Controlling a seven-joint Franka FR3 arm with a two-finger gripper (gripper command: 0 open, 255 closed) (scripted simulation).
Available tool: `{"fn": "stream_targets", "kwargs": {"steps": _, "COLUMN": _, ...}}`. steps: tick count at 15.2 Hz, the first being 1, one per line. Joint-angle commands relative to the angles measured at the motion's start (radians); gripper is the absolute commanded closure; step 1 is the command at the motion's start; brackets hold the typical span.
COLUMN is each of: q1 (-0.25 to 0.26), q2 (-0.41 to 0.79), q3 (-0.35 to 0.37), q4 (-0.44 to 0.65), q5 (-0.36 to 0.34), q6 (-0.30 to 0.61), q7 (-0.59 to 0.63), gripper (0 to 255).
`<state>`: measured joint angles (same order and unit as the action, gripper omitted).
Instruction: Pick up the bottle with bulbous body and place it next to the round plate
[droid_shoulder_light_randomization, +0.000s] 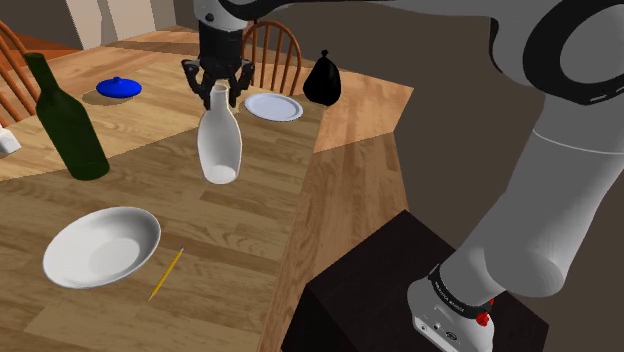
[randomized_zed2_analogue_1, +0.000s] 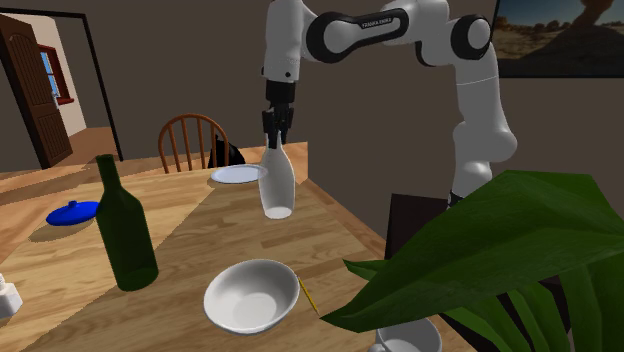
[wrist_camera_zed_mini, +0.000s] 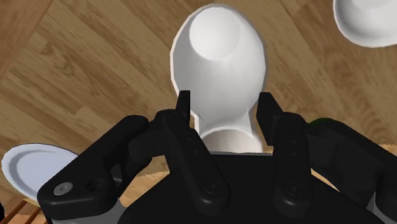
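Tool (droid_shoulder_light_randomization: 219, 95): black, pointing down, both fingers clamped on the neck of the white bottle; in the wrist view the fingers (wrist_camera_zed_mini: 183, 105) press the neck from either side.
White bottle (droid_shoulder_light_randomization: 219, 145): bulbous body, narrow neck, roughly upright under the tool, leaning a little. Base is at counter level; cannot tell if it touches the wood.
Bottle location: on the wooden counter (droid_shoulder_light_randomization: 250, 230), near its edge on the stand's side, between the small plate and the bowl.
Round plate (droid_shoulder_light_randomization: 273, 106): white, flat on the counter, near the bottle but apart from it, on the far side in the shoulder view.
Bowl (droid_shoulder_light_randomization: 102, 246): white, towards the shoulder view's lower left, well apart from the bottle.
Yellow stick (droid_shoulder_light_randomization: 166, 273): thin, lying on the counter just beside the bowl.
Green bottle (droid_shoulder_light_randomization: 65, 120): dark glass, upright, at the shoulder view's left.
Blue lid (droid_shoulder_light_randomization: 118, 88): domed with a knob, on the far part of the counter.
Black bag (droid_shoulder_light_randomization: 322, 80): sits on the floor past the counter's far corner, beyond the plate.
Chair (droid_shoulder_light_randomization: 275, 50): wooden, spindle back, behind the counter.
Plant (randomized_zed2_analogue_1: 500, 250): big green leaves in the second exterior view's lower right.
Stand (droid_shoulder_light_randomization: 400, 290): dark box with the arm's base on it.
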<state>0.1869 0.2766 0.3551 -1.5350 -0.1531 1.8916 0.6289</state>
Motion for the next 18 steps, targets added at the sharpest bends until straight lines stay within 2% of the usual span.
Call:
{"fn": "stream_targets", "kwargs": {"steps": 1, "q1": -0.032, "q2": -0.014, "q3": -0.013, "q4": -0.017, "q5": 0.012, "q6": 0.008, "q7": -0.046, "gripper": 255}}
{"fn": "stream_targets", "kwargs": {"steps": 10, "q1": -0.16, "q2": -0.01, "q3": -0.077, "q4": -0.007, "q5": 0.049, "q6": 0.014, "q7": -0.247, "gripper": 255}}
{"fn": "stream_targets", "kwargs": {"steps": 18, "q1": -0.262, "q2": 0.06, "q3": -0.131, "q4": 0.097, "q5": 0.067, "q6": -0.014, "q7": -0.414, "gripper": 255}}
